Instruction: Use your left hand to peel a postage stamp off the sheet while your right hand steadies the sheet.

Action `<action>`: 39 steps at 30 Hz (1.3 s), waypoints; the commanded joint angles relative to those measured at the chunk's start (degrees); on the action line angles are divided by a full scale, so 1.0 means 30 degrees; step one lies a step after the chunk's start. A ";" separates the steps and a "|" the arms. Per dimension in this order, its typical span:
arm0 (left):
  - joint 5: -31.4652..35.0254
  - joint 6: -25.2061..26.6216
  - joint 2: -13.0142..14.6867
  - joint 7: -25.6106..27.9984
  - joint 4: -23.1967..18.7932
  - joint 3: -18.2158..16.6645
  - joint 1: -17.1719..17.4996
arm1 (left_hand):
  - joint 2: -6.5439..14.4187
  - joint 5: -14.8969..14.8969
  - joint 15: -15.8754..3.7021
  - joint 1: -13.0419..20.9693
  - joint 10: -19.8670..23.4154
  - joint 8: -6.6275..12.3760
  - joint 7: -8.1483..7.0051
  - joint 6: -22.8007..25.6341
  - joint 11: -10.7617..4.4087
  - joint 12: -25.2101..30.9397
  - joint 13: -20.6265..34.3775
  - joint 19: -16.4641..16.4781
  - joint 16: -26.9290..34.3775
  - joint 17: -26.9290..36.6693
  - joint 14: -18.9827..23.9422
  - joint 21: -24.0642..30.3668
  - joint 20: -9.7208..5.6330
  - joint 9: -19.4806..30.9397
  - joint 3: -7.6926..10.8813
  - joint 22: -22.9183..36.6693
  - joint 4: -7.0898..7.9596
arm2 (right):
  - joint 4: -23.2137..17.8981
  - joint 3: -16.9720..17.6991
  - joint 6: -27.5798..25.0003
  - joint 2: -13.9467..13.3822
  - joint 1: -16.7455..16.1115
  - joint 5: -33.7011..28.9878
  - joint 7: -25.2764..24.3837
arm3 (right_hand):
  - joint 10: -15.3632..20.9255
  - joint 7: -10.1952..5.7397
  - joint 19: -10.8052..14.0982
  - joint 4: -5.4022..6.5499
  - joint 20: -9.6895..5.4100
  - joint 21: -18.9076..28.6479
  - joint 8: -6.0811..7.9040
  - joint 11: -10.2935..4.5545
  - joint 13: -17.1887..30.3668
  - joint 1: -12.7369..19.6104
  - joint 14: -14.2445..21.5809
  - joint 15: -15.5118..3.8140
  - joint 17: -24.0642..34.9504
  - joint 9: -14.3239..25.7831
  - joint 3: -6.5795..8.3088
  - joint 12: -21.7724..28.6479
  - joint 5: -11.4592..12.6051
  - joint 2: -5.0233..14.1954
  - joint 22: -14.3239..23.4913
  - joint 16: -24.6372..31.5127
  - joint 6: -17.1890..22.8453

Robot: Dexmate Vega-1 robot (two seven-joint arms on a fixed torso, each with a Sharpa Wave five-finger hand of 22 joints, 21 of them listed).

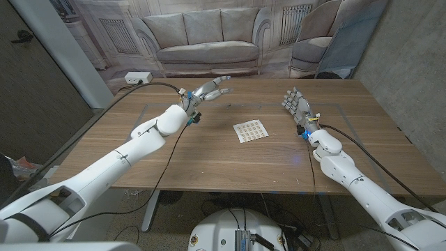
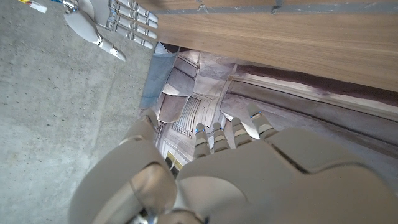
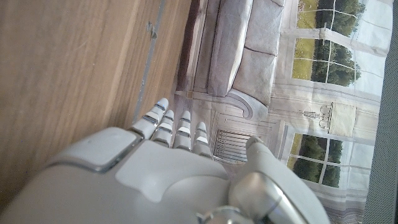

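— Nearest on the wooden table (image 1: pixel 209 164)?
— Stamp sheet (image 1: pixel 251 130), flat at centre, untouched.
— Handling?
— Probably thin, light, floppy; likely to slide unless pinned. Best pressed at one edge, stamp lifted from a corner.
— Farther back?
— Left hand (image 1: pixel 208 90) and right hand (image 1: pixel 295 103), raised either side, well apart from it, fingers spread, holding nothing.

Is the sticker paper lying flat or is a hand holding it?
Flat. The stamp sheet lies on the table, apart from both open hands.
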 commanded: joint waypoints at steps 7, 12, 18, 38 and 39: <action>0.2080 0.0972 0.0477 -0.1333 -0.1651 0.0700 -0.0536 | -0.0191 -0.0121 0.0004 0.0239 0.0150 0.0140 -0.0283 0.0500 -0.0057 -0.0177 0.0065 -0.0998 -0.0040 0.0091 -0.0269 -0.0104 0.0083 0.0028 0.0019 0.0028 -0.0159 | -0.0429 0.0104 0.0177 -0.0068 -0.0414 0.0018 -0.0208 | 0.0157 -0.0020 0.0166 -0.0141 0.0058 0.0075 0.0072 -0.0024 0.0025 0.0249 0.0140 0.0066 0.0069 0.0106 -0.0018 0.0162 -0.0029 0.0037 0.0114 -0.0029 0.0198; 0.2916 0.1314 0.0589 -0.1427 -0.2147 0.0873 -0.0549 | -0.0249 -0.0127 -0.0022 0.0348 0.0260 0.0129 -0.0355 0.0626 -0.0089 -0.0166 0.0067 -0.0980 -0.0054 0.0083 -0.0302 -0.0132 0.0064 0.0026 0.0016 0.0026 -0.0244 | -0.0441 0.0126 0.0276 -0.0060 -0.0509 0.0072 -0.0139 | 0.0158 -0.0030 0.0167 -0.0160 0.0059 0.0072 0.0070 -0.0039 0.0025 0.0249 0.0136 0.0066 0.0071 0.0107 -0.0028 0.0157 -0.0037 0.0043 0.0116 -0.0031 0.0205; 0.3854 0.1829 0.0759 -0.1876 -0.2797 0.1112 -0.0656 | -0.0317 -0.0123 -0.0026 0.0500 0.0330 0.0117 -0.0379 0.0756 -0.0114 -0.0175 0.0069 -0.0957 -0.0068 0.0070 -0.0324 -0.0162 0.0077 0.0025 0.0023 0.0023 -0.0357 | -0.0627 0.0180 0.0359 -0.0128 -0.0723 0.0101 -0.0167 | 0.0157 -0.0044 0.0180 -0.0178 0.0066 0.0074 0.0066 -0.0013 0.0025 0.0246 0.0136 0.0051 0.0072 0.0109 -0.0039 0.0152 -0.0045 0.0047 0.0118 -0.0032 0.0203; 0.7116 0.3502 0.0913 -0.3689 -0.4273 0.2100 -0.1223 | -0.0923 0.0147 -0.0123 0.2765 0.1289 0.0597 -0.0456 0.3296 -0.0464 -0.0145 0.0057 -0.0259 -0.0063 -0.0081 -0.0096 -0.0291 -0.0011 0.0015 0.0306 -0.0014 -0.1514 | -0.1312 0.0355 0.0472 -0.0327 -0.1404 0.0148 -0.0496 | 0.0264 -0.0013 0.0201 -0.0243 0.0092 0.0072 0.0091 0.0013 0.0027 0.0232 0.0185 0.0092 0.0076 0.0112 -0.0082 0.0176 -0.0067 0.0069 0.0123 -0.0017 0.0311; 0.7295 0.3507 0.0971 -0.3989 -0.4318 0.2215 -0.1345 | -0.0985 0.0177 -0.0155 0.3025 0.1433 0.0691 -0.0506 0.3715 -0.0596 -0.0135 0.0053 -0.0157 -0.0046 -0.0090 -0.0010 -0.0296 -0.0028 0.0011 0.0330 -0.0014 -0.1558 | -0.1327 0.0363 0.0455 -0.0324 -0.1425 0.0174 -0.0505 | 0.0280 -0.0034 0.0204 -0.0247 0.0073 0.0072 0.0092 0.0003 0.0028 0.0230 0.0180 0.0065 0.0076 0.0113 -0.0085 0.0180 -0.0068 0.0071 0.0124 -0.0020 0.0316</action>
